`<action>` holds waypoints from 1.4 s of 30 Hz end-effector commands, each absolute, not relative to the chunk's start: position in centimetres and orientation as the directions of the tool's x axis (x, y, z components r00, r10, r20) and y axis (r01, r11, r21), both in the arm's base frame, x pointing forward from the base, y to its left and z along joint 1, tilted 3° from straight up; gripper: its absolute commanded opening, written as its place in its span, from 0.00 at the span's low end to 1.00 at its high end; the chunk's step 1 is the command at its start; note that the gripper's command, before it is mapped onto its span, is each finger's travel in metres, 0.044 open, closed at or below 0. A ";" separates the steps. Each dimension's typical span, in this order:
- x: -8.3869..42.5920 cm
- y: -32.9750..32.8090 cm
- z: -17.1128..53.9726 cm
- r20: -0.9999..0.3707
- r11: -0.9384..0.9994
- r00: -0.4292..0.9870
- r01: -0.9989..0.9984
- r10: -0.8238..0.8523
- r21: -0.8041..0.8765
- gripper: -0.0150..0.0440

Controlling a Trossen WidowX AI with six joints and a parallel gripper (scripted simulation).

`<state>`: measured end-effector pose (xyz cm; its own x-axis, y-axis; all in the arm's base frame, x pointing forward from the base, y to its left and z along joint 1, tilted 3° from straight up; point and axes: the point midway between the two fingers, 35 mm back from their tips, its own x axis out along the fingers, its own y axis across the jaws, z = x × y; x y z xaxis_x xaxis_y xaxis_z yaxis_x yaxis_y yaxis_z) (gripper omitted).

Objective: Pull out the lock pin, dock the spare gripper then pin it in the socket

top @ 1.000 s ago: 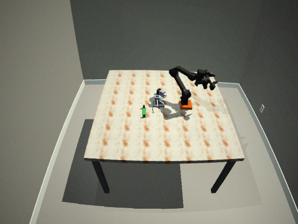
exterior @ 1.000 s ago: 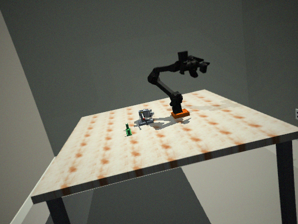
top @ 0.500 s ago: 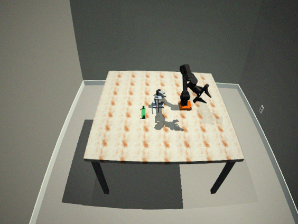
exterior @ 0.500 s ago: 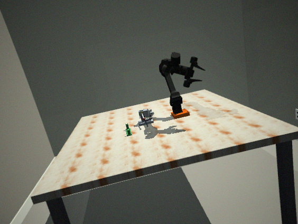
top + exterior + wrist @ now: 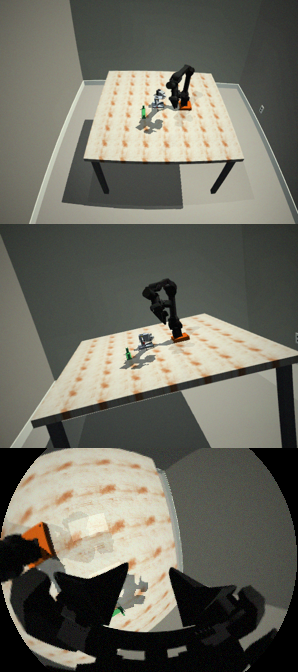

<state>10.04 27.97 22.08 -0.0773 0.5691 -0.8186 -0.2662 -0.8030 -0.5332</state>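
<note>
My gripper (image 5: 175,108) (image 5: 165,324) (image 5: 149,567) is open with nothing between its fingers, pointing down above the table beside the orange arm base. A grey mount (image 5: 158,106) (image 5: 146,347) stands left of it in the top and exterior views, with pale blocky parts on top and a small red spot low on it. The lock pin and the socket are too small to tell apart there. A green piece (image 5: 143,112) (image 5: 128,355) (image 5: 117,612) with dark ends, maybe the spare gripper, is on the table left of the mount, apart from it. In the wrist view the left finger partly hides it.
The orange base (image 5: 186,105) (image 5: 180,337) (image 5: 44,539) of the arm is bolted or set on the patterned table (image 5: 169,151) (image 5: 87,393) (image 5: 90,478), to the right of the mount. Shadows of the arm fall near the green piece. Walls stand behind the table.
</note>
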 end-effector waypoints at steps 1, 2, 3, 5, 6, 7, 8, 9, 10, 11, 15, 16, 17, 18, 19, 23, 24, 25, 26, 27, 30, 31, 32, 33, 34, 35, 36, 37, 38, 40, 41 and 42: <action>16.1 24.3 20.9 -0.904 -0.728 0.050 -0.575 0.424 -0.373 0.76; 17.3 23.2 20.6 -0.921 -0.689 0.069 -0.643 0.383 -0.335 0.76; 18.5 22.0 20.4 -0.937 -0.643 0.085 -0.705 0.340 -0.297 0.76; 20.6 19.4 20.0 -0.963 -0.533 0.104 -0.816 0.250 -0.226 0.76; 21.6 18.1 19.8 -0.973 -0.469 0.107 -0.862 0.205 -0.193 0.76; 22.4 16.6 19.7 -0.982 -0.401 0.105 -0.902 0.159 -0.162 0.76; 23.2 15.2 19.5 -0.988 -0.330 0.100 -0.935 0.114 -0.132 0.76; 23.8 13.8 19.4 -0.993 -0.262 0.091 -0.959 0.073 -0.107 0.76; 24.2 12.6 19.4 -0.996 -0.205 0.082 -0.975 0.040 -0.088 0.76; 24.6 11.7 19.4 -0.997 -0.160 0.073 -0.984 0.015 -0.074 0.76; 24.9 10.6 19.3 -0.998 -0.101 0.060 -0.993 -0.016 -0.058 0.76; 24.9 10.6 19.3 -0.998 -0.101 0.060 -0.993 -0.016 -0.058 0.76; 24.9 10.6 19.3 -0.998 -0.101 0.060 -0.993 -0.016 -0.058 0.76; 24.9 10.6 19.3 -0.998 -0.101 0.060 -0.993 -0.016 -0.058 0.76; 24.9 10.6 19.3 -0.998 -0.101 0.060 -0.993 -0.016 -0.058 0.76; 25.0 10.7 18.7 -0.998 -0.101 0.060 -0.993 -0.016 -0.058 0.76; 25.2 10.8 18.1 -0.998 -0.102 0.060 -0.993 -0.016 -0.058 0.76; 25.3 11.0 17.4 -0.998 -0.103 0.060 -0.993 -0.015 -0.058 0.76; 25.4 11.1 16.6 -0.998 -0.103 0.060 -0.993 -0.015 -0.058 0.76; 25.5 11.3 15.6 -0.998 -0.104 0.060 -0.993 -0.014 -0.058 0.76; 25.6 11.7 12.6 -0.998 -0.107 0.060 -0.993 -0.013 -0.058 0.76; 25.6 11.7 12.4 -0.998 -0.107 0.060 -0.993 -0.013 -0.058 0.76; 25.6 11.7 12.4 -0.998 -0.107 0.060 -0.993 -0.013 -0.058 0.76; 25.6 11.7 12.3 -0.998 -0.107 0.060 -0.993 -0.013 -0.058 0.76; 25.6 11.7 12.3 -0.998 -0.107 0.060 -0.993 -0.013 -0.058 0.76; 25.7 11.7 12.2 -0.998 -0.107 0.060 -0.993 -0.013 -0.058 0.76; 25.7 11.7 12.1 -0.998 -0.107 0.060 -0.993 -0.013 -0.058 0.76; 25.7 11.7 12.0 -0.998 -0.107 0.060 -0.993 -0.013 -0.058 0.76; 25.7 11.7 11.8 -0.998 -0.107 0.060 -0.993 -0.013 -0.058 0.76; 25.8 11.7 11.5 -0.998 -0.107 0.060 -0.993 -0.013 -0.058 0.76; 25.8 11.7 11.3 -0.998 -0.107 0.060 -0.993 -0.013 -0.058 0.76; 25.8 11.7 11.2 -0.998 -0.107 0.060 -0.993 -0.013 -0.058 0.76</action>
<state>25.88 11.84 12.01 0.0668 -0.0042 -0.9978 -0.9918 -0.1092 -0.0660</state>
